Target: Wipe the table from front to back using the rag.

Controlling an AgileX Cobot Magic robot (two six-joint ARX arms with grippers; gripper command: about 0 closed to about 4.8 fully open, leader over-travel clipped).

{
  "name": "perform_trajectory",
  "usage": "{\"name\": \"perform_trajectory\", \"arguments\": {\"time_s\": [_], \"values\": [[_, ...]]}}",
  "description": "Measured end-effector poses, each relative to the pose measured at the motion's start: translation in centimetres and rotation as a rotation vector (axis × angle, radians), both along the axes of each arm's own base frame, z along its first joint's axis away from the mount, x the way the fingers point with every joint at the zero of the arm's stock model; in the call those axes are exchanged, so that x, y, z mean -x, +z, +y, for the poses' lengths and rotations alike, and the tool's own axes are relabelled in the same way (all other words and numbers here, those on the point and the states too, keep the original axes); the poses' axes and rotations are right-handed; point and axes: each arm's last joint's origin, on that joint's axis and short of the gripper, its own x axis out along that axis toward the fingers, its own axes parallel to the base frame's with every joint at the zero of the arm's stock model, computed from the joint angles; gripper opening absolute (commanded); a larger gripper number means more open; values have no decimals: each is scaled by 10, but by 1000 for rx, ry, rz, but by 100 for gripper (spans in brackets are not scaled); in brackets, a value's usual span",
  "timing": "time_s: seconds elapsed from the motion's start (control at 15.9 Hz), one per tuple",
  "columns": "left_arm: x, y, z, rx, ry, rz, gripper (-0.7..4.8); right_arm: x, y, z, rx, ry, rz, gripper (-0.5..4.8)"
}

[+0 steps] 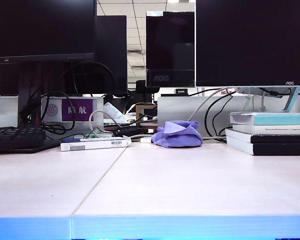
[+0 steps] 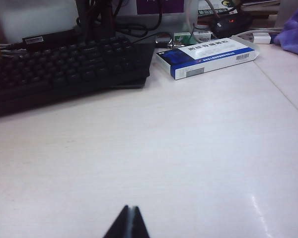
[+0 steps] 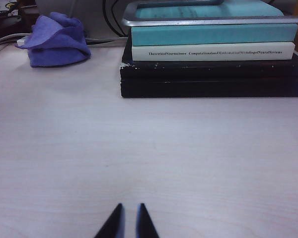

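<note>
The rag (image 1: pixel 177 135) is a crumpled lavender-purple cloth lying at the back of the table (image 1: pixel 165 185), near the middle. The right wrist view shows the rag (image 3: pixel 57 39) far ahead, beside the books. An edge of the rag (image 2: pixel 295 32) also shows in the left wrist view. Low over bare table (image 2: pixel 164 148), my left gripper (image 2: pixel 130 208) has its tips pressed together and holds nothing. My right gripper (image 3: pixel 129 206) hovers over bare table (image 3: pixel 164 148) with a narrow gap between its tips and nothing in it. Neither gripper appears in the exterior view.
A black keyboard (image 2: pixel 64 64) and a blue-and-white box (image 2: pixel 206 57) lie at the back left. A stack of books (image 3: pixel 213 59) stands at the back right under a monitor stand. Monitors (image 1: pixel 250 40) and cables line the back. A thin seam (image 1: pixel 105 175) splits the table top.
</note>
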Motion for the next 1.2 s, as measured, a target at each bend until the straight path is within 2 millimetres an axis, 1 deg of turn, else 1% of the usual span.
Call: {"name": "perform_trajectory", "arguments": {"time_s": [0.06,0.13,0.44,0.57,0.69,0.82,0.88,1.01,1.13,1.2], "values": [[0,0,0,0,0,0,3,0,0,0,0,0,0,27],[0,0,0,0,0,0,3,0,0,0,0,0,0,-4],[0,0,0,0,2,0,-5,0,0,0,-1,0,0,-3],[0,1,0,43,17,-15,-5,0,2,0,-25,-4,-19,-3],[-1,11,0,136,27,-111,-5,2,16,-1,-68,-27,-58,-3],[1,24,0,189,28,-165,-5,6,34,-2,-75,-56,-115,-3],[2,35,1,202,34,-189,-5,8,44,-2,-76,-75,-144,-3],[4,61,1,213,39,-229,-5,16,68,-4,-80,-127,-218,-3],[1,88,1,213,41,-238,-5,22,92,-5,-86,-155,-280,-3],[-5,113,1,205,41,-237,-5,23,108,-6,-88,-158,-296,-3]]}}
